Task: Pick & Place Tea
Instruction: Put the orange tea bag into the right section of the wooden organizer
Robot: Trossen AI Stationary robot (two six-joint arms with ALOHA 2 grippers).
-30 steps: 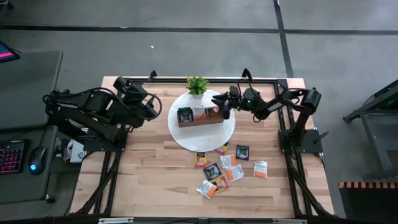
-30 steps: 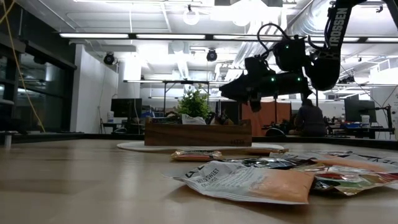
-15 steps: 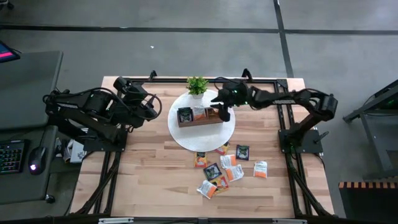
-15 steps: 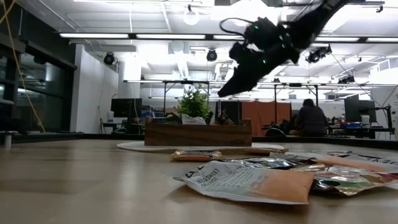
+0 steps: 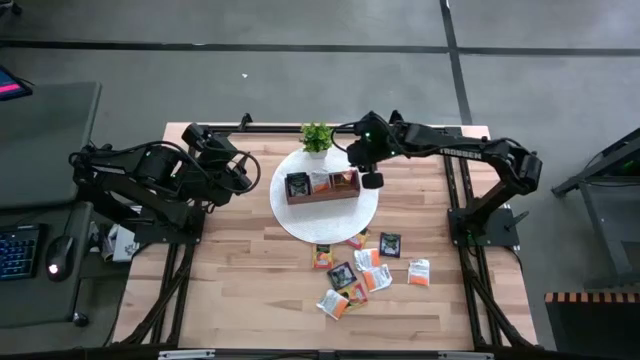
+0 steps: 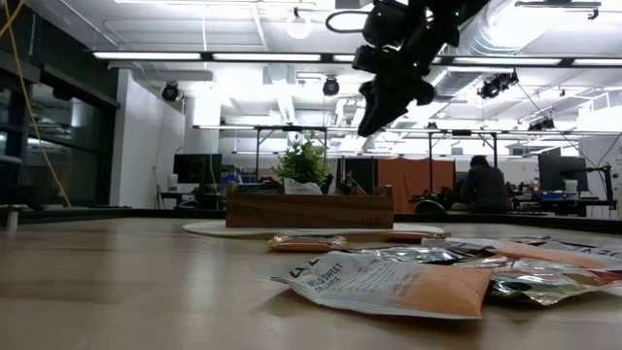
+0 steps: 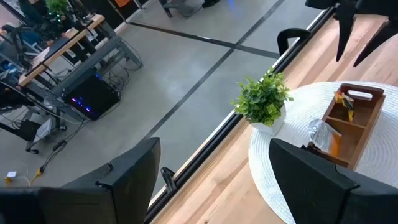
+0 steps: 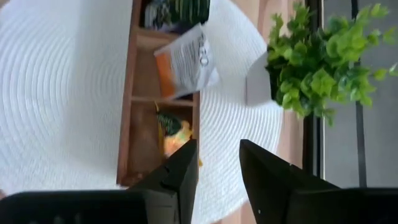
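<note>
The tea lies as several small sachets in a loose pile [image 5: 362,270] on the wooden table, near the front in the low view [image 6: 389,282]. Three more sachets sit in the brown wooden tray [image 5: 322,187]: a dark one [image 8: 177,9], a white-and-orange one [image 8: 186,62] and an orange one [image 8: 171,127]. My right gripper [image 5: 371,180] hangs open above the tray's right end [image 8: 217,168] with nothing between its fingers, and shows high in the low view [image 6: 374,117]. My left gripper [image 5: 245,172] waits open at the table's left [image 7: 211,180].
The tray stands on a round white woven mat [image 5: 300,225]. A small green potted plant [image 5: 317,137] stands at the mat's far edge, close to my right arm. Bare wooden table lies left of and in front of the mat.
My right gripper has risen only slightly above the tray's right compartment, tipping from nearly level to slanting down and rolling about its own line, while its arm has stretched out along the table's far edge. The tea has not moved.
</note>
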